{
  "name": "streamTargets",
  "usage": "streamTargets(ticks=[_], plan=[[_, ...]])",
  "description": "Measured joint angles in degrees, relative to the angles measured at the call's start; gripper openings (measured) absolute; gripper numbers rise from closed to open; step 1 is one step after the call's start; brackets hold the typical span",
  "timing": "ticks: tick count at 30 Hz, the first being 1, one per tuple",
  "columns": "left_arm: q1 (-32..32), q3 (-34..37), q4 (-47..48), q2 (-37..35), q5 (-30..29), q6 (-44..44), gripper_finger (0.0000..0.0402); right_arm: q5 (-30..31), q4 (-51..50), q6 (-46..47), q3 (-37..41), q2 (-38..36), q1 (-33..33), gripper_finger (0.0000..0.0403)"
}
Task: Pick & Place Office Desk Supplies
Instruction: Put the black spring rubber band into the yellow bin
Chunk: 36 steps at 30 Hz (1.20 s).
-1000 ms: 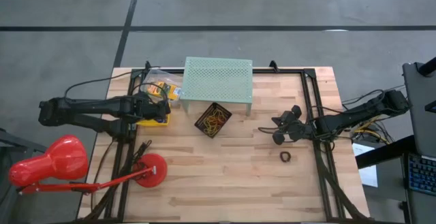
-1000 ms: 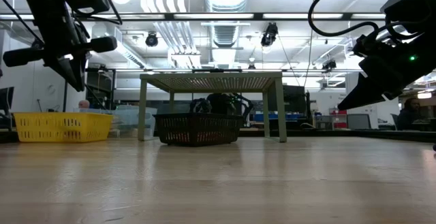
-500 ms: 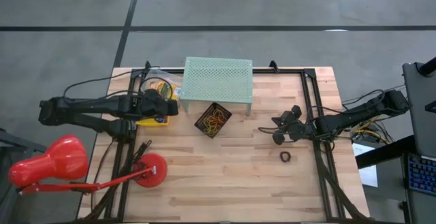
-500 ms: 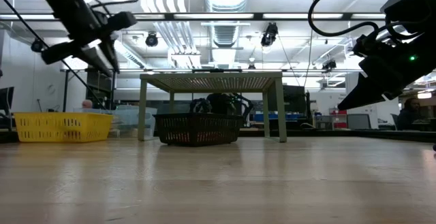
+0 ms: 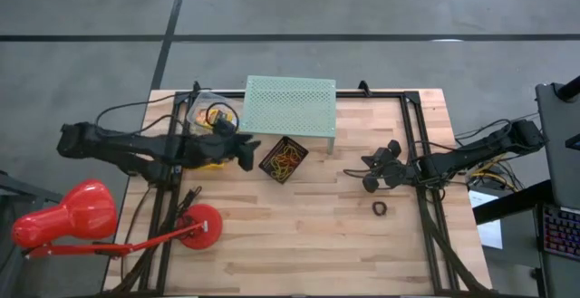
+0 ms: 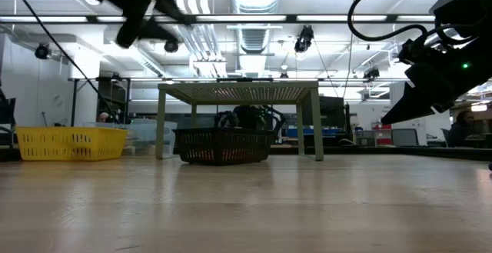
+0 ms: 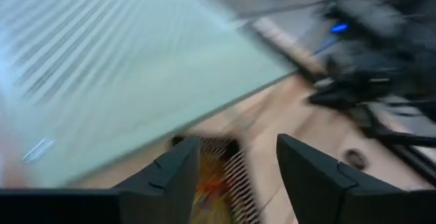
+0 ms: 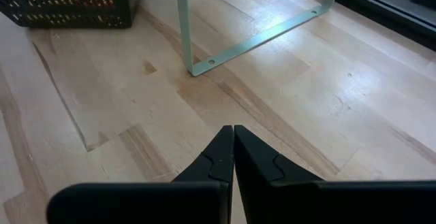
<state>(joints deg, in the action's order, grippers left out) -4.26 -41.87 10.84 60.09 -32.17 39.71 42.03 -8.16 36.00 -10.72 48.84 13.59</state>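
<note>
Grey floor surrounds the pale wooden worktop [image 5: 299,225], with a lit ceiling and office room showing behind it in the low view. Near the far edge stands the mint-green perforated metal stand [image 5: 290,106]. Just in front of it sits a small black mesh basket [image 5: 283,158] holding a tangle of red, orange and yellow rubber bands [image 5: 285,160]. A yellow plastic basket [image 5: 214,157] lies to the left of the stand, partly under the left arm, with clear-wrapped yellow printed packets [image 5: 207,114] beside it. A small black ring roll [image 5: 380,209] lies alone on the wood toward the right.

The left claw [image 5: 246,148] hovers between the yellow basket and the black basket, its fingers [image 7: 170,176] apart with nothing between them. The right claw [image 5: 370,173] waits above the wood right of the stand, near the ring roll, its fingers [image 8: 218,157] pressed together and empty. A red desk lamp [image 5: 68,216] leans off the front-left corner.
</note>
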Motion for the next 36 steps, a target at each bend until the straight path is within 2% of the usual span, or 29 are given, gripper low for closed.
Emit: streamTargets(ticks=[7, 10, 12, 17, 23, 27, 36], plan=[[-10.48, 0.0, -21.34, 7.83, -2.79, -28.36, 0.0194, 0.0, 0.0, 0.0, 0.0, 0.0, 0.0, 0.0008], [-12.55, 0.0, -27.23, 12.95, -2.77, -34.8, 0.0189, -0.01, 0.0, 0.0, 0.01, 0.0, -0.01, 0.0008], [-12.98, 0.0, -29.92, 15.84, -2.77, -35.52, 0.0188, 0.01, 0.0, -0.01, 0.0, 0.0, -0.01, 0.0008], [-12.64, 0.0, -33.32, 18.93, -2.85, -29.95, 0.0186, -0.01, 0.0, 0.01, 0.0, 0.02, -0.01, 0.0008], [-12.58, 0.0, -32.68, 16.71, -3.01, -30.69, 0.0186, -0.01, 0.0, 0.0, 0.0, 0.0, 0.01, 0.0008], [-12.7, 0.01, -30.06, 15.16, 0.89, -30.82, 0.0186, 0.01, 0.0, 0.01, 0.0, 0.0, -0.01, 0.0008], [-12.63, 0.04, -30.46, 14.96, 1.54, -36.92, 0.0186, -0.01, 0.0, 0.01, 0.0, 0.0, 0.01, 0.0008]])
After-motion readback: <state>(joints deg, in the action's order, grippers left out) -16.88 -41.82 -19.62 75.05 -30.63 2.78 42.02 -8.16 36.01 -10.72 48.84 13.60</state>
